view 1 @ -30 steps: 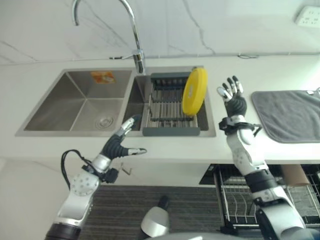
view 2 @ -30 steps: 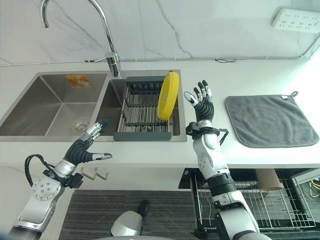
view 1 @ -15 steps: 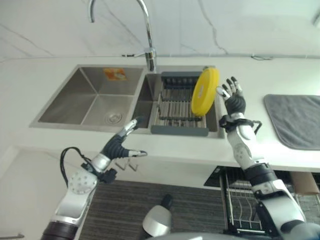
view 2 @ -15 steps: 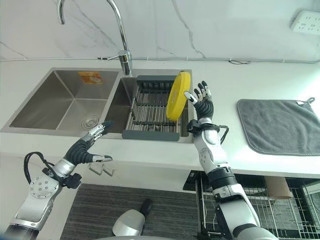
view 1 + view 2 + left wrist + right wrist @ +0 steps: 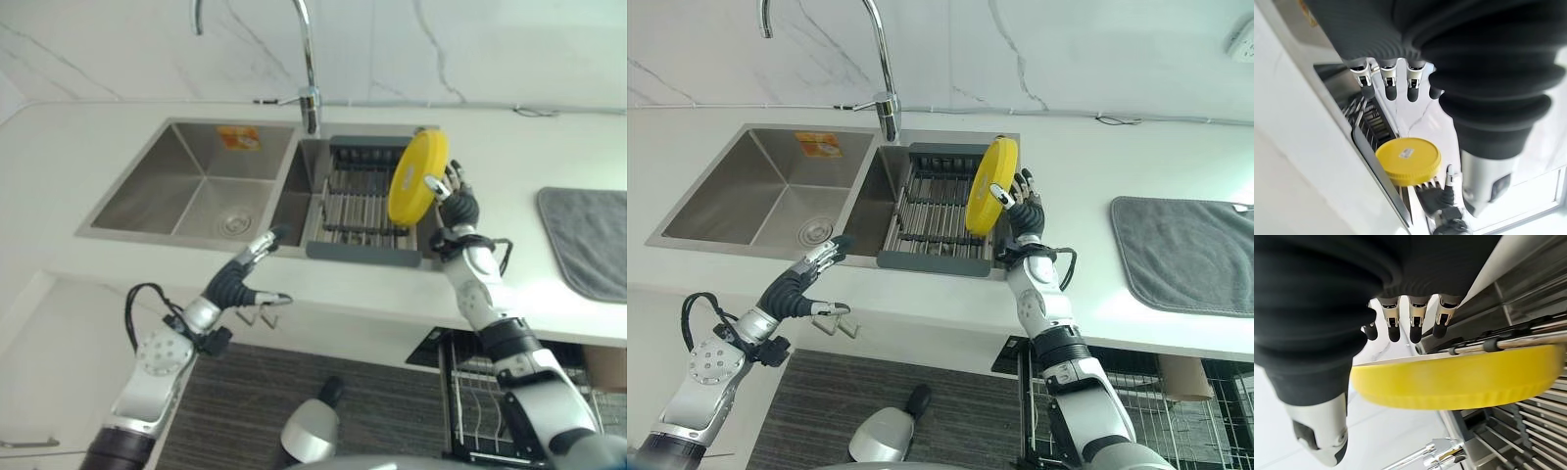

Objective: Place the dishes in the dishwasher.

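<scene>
The yellow plate [image 5: 989, 185] stands on edge in the drying rack [image 5: 936, 211] in the sink. My right hand [image 5: 1024, 210] has straight fingers on both sides of its rim. It looks stiff, light and slippery; I would pinch the upper rim. My left hand [image 5: 803, 282] hangs relaxed.

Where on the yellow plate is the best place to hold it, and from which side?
Probably the upper right rim of the yellow plate: it stands on edge in the sink rack, so its rim is free there. Come from the right, where the right hand is close, fingers behind the plate, thumb in front.
</scene>
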`<state>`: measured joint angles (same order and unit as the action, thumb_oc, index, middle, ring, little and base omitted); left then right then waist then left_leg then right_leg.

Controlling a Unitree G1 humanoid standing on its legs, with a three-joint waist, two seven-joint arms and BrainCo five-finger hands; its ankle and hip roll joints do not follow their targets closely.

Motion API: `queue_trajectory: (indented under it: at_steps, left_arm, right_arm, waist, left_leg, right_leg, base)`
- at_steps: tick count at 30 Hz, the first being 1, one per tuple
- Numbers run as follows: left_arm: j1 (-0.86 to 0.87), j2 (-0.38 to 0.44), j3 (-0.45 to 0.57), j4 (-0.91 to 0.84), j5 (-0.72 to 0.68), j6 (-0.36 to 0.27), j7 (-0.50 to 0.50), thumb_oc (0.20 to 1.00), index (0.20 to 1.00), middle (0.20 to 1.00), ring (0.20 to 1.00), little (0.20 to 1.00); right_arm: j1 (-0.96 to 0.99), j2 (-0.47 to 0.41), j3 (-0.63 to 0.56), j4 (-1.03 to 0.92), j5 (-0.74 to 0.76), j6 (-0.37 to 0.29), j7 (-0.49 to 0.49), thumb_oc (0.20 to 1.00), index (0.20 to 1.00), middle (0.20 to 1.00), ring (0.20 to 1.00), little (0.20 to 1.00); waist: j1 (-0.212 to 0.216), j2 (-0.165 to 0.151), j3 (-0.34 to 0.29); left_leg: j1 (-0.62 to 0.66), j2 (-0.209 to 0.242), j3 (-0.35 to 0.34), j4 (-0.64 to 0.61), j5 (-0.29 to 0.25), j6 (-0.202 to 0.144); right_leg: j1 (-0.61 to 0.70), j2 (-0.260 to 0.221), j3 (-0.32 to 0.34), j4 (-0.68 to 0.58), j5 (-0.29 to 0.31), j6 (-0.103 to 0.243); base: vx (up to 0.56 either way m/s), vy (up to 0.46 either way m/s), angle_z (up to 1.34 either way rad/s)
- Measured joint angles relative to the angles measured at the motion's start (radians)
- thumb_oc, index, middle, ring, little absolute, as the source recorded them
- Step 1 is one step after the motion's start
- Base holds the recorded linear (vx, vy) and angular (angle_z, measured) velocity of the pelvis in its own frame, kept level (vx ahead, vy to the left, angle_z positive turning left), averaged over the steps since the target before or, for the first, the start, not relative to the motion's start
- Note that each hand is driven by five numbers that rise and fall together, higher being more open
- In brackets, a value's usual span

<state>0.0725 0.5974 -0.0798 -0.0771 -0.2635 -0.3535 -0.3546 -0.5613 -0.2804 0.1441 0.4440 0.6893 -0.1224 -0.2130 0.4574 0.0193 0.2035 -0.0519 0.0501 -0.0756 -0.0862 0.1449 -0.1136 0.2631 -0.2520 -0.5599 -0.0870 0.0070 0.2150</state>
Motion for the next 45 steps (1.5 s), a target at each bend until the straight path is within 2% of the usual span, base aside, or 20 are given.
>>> queue_trajectory:
  at_steps: [9,24,29,32,38,45]
  left_arm:
    - [-0.005,0.0,-0.001,0.001,0.0,-0.001,-0.002,1.0,1.0,1.0,1.0,1.0]
    - [-0.036,0.0,-0.001,0.001,0.0,-0.002,0.0,1.0,1.0,1.0,1.0,1.0]
    - [-0.039,0.0,-0.004,0.001,0.0,-0.002,-0.001,1.0,1.0,1.0,1.0,1.0]
    - [-0.044,0.0,-0.039,0.001,0.0,-0.002,0.0,1.0,1.0,1.0,1.0,1.0]
    - [-0.045,0.001,-0.04,0.001,0.001,-0.002,0.012,1.0,1.0,1.0,1.0,1.0]
    - [-0.045,0.001,-0.041,0.001,0.001,-0.002,0.025,1.0,1.0,1.0,1.0,1.0]
  right_arm:
    - [-0.035,-0.002,0.0,0.02,-0.013,0.009,-0.001,1.0,1.0,1.0,1.0,1.0]
    - [-0.083,-0.01,0.002,0.024,-0.062,0.074,-0.026,1.0,1.0,1.0,1.0,1.0]
    - [-0.135,-0.012,0.001,0.1,-0.064,0.075,-0.056,1.0,1.0,1.0,1.0,1.0]
    - [-0.14,-0.014,0.005,0.098,-0.124,0.099,-0.07,1.0,1.0,1.0,1.0,1.0]
    - [-0.175,-0.035,0.028,0.099,-0.18,0.157,-0.102,1.0,1.0,1.0,1.0,1.0]
    - [-0.175,-0.038,0.048,0.094,-0.2,0.178,-0.111,1.0,1.0,1.0,1.0,1.0]
  waist:
    - [0.007,0.01,0.014]
    - [0.012,0.009,0.032]
    - [0.014,0.009,0.032]
    - [0.014,0.009,0.032]
    - [0.016,0.009,0.032]
    - [0.016,0.007,0.035]
  left_leg:
    - [-0.003,-0.001,-0.001,0.0,0.0,0.0]
    - [-0.004,-0.002,-0.001,0.0,0.001,0.0]
    - [-0.002,-0.003,-0.004,0.0,0.002,0.0]
    - [-0.002,-0.003,-0.004,0.0,0.002,0.0]
    - [-0.002,-0.004,-0.005,0.001,0.002,0.0]
    - [-0.003,-0.003,-0.006,0.001,0.002,0.0]
  right_leg:
    - [-0.008,0.0,0.0,0.0,0.0,0.0]
    - [-0.006,0.0,0.0,0.0,0.0,0.0]
    - [-0.003,0.0,-0.002,0.0,0.0,0.0]
    - [-0.006,0.0,-0.002,0.0,0.0,0.0]
    - [-0.005,0.0,-0.003,0.0,0.0,0.0]
    - [-0.005,0.0,-0.004,0.0,-0.001,0.0]
  base:
    - [0.0,0.0,0.0]
    - [0.0,0.0,0.0]
    - [0.01,-0.002,0.01]
    - [0.0,0.0,0.0]
    - [0.0,0.0,0.0]
    - [0.0,0.0,0.0]
